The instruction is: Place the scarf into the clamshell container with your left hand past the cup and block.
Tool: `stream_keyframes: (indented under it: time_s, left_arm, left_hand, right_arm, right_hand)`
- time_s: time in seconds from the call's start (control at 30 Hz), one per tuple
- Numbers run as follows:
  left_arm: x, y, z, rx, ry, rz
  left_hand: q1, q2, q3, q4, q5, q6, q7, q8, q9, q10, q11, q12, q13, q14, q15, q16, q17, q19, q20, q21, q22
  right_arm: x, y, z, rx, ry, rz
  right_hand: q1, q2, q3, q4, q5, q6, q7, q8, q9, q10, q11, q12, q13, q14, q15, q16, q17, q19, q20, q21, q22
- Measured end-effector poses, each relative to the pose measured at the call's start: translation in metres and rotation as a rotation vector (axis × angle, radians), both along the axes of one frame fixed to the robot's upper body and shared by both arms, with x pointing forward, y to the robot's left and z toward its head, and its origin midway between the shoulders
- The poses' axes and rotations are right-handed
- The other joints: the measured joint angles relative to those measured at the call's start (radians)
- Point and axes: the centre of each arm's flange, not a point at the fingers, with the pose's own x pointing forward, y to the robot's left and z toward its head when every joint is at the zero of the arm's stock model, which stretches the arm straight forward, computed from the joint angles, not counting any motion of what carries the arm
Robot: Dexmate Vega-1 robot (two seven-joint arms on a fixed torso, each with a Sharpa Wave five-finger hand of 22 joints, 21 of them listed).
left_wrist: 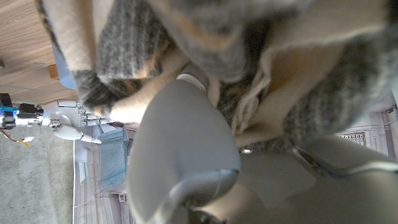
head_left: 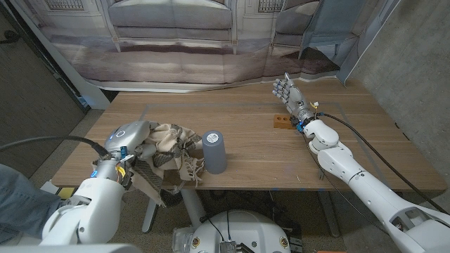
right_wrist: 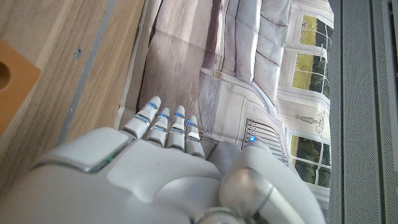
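Left hand (head_left: 132,138) grasps the bunched scarf (head_left: 171,144), with the cup (head_left: 214,151) just beyond it toward the block (head_left: 281,121) and the idle, unclenched right hand (head_left: 288,93)

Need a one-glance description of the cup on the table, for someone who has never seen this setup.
On the wooden table, look near the front edge, left of centre. The cup stands upside down there, just right of the scarf that the left hand grips. It is the only smooth grey-blue cylinder; the orange block lies farther back.
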Motion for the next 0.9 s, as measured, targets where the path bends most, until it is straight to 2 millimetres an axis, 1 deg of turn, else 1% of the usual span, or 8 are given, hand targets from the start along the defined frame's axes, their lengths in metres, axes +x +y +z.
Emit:
stream_keyframes:
  time_s: [0.3,0.37,0.43,0.57,0.73,0.77,0.9]
  left_arm:
    - [-0.001,0.005,-0.007,-0.016,0.005,0.022]
    - [0.000,0.007,-0.010,-0.021,0.014,0.028]
    - [0.001,0.007,-0.011,-0.023,0.016,0.030]
    - [0.002,0.008,-0.013,-0.027,0.013,0.027]
    - [0.003,0.009,-0.015,-0.030,0.010,0.025]
    - [0.006,0.009,-0.018,-0.029,0.016,0.025]
    - [0.008,0.010,-0.021,-0.035,0.017,0.022]
  left_hand:
    - [0.000,0.000,0.000,0.000,0.006,0.005,-0.005,0.000,-0.001,0.003,-0.003,-0.003,0.001,0.000,0.000,-0.003,0.000,-0.004,-0.004,0.004,0.000]
    - [-0.003,-0.003,0.002,-0.002,0.006,0.009,-0.009,0.000,-0.003,0.008,-0.008,-0.004,0.001,0.000,0.000,-0.003,0.000,-0.004,-0.004,0.004,0.000]
    - [-0.009,-0.009,0.005,-0.005,0.006,0.009,-0.009,0.003,-0.003,0.009,-0.009,-0.004,0.007,0.005,-0.006,-0.003,0.000,-0.004,-0.004,0.004,0.001]
    - [-0.009,-0.009,0.006,-0.006,0.006,0.009,-0.009,0.007,-0.004,0.009,-0.009,-0.004,0.007,0.005,-0.006,-0.003,0.000,-0.003,-0.004,0.011,0.001]
    - [-0.009,-0.009,0.006,-0.006,0.006,0.009,-0.009,0.007,-0.005,0.013,-0.013,-0.006,0.006,0.005,-0.006,-0.003,0.000,-0.007,-0.007,0.011,0.001]
    - [-0.009,-0.009,0.006,-0.006,0.006,0.009,-0.009,0.007,-0.005,0.013,-0.013,-0.006,0.006,0.005,-0.006,-0.003,0.000,-0.007,-0.007,0.011,0.001]
    - [-0.009,-0.009,0.006,-0.006,0.006,0.014,-0.014,0.007,-0.006,0.014,-0.014,-0.007,0.007,0.007,-0.008,-0.003,0.000,-0.007,-0.007,0.011,0.000]
  right_arm:
    - [0.001,0.002,-0.002,-0.001,0.004,0.002]
    - [0.001,0.003,-0.002,-0.004,0.004,0.002]
    - [0.002,0.004,-0.002,-0.005,0.004,0.002]
    - [0.003,0.005,-0.003,-0.008,0.007,0.005]
    - [0.004,0.005,-0.003,-0.009,0.009,0.006]
    - [0.004,0.005,-0.003,-0.010,0.009,0.007]
    - [0.004,0.005,-0.003,-0.010,0.009,0.008]
  right_hand:
    - [0.000,0.000,0.000,0.000,0.000,0.000,0.000,0.000,0.000,0.000,0.000,0.000,0.000,0.000,0.000,0.000,0.000,0.000,0.000,0.000,0.000]
    - [0.000,0.000,0.000,0.000,0.000,0.000,0.000,0.000,0.000,0.000,0.000,0.000,0.000,0.000,0.000,0.000,0.000,0.000,0.000,0.000,0.000]
    - [0.000,0.000,0.000,0.000,0.000,0.000,0.000,0.000,0.000,0.000,0.000,0.000,0.000,0.000,0.000,0.000,0.000,0.000,0.000,0.000,0.000]
    - [0.005,0.005,-0.003,-0.003,0.000,0.000,0.000,0.000,0.000,0.000,0.000,0.000,0.000,0.000,0.000,0.000,0.000,0.000,0.000,0.000,0.000]
    - [0.005,0.005,-0.006,0.000,0.000,0.000,0.000,0.000,0.000,0.000,0.000,0.000,0.000,0.000,0.000,0.000,0.000,0.000,0.000,0.000,0.000]
    - [0.005,0.005,-0.006,0.000,0.000,0.000,0.000,0.000,0.000,0.000,0.000,0.000,0.000,0.000,0.000,0.000,0.000,0.000,0.000,0.000,0.000]
    - [0.005,0.005,-0.006,0.000,0.000,0.000,0.000,0.000,0.000,0.000,0.000,0.000,0.000,0.000,0.000,0.000,0.000,0.000,0.000,0.000,0.000]
